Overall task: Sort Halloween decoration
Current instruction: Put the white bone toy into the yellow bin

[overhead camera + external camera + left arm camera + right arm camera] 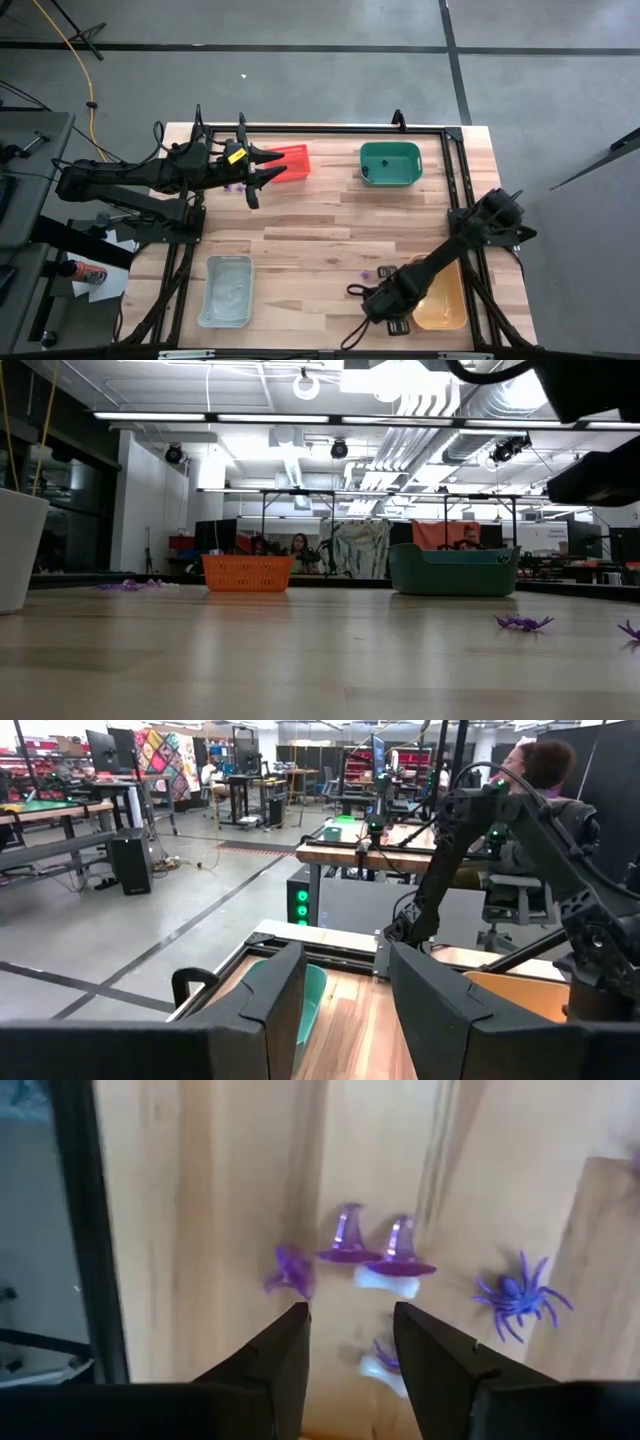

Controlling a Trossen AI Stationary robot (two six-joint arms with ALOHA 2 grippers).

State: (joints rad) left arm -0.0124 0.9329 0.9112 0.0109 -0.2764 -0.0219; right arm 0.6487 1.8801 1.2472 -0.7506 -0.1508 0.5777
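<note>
Tiny purple trinkets lie flat on the wood near the table's near right. The right wrist view shows two witch hats [347, 1242] [400, 1252], a spider [520, 1295] and two smaller pieces [292, 1270] [383, 1356]. From above they are specks [383, 270]. In the low view a spider [523, 623] lies on the table and more purple bits [130, 585] lie far off. I see a small dark thing in the green bin. My right gripper [350, 1342] [372, 290] hangs open just above the cluster. My left gripper [345, 1010] [272, 168] is open and level at the red bin's left edge.
The red bin [290, 160] and the green bin [390, 165] stand along the far edge. The clear bin [227, 290] is near left and the orange bin [445, 305] near right, beside my right arm. A black frame rail [455, 190] borders the table. Bare wood fills the middle.
</note>
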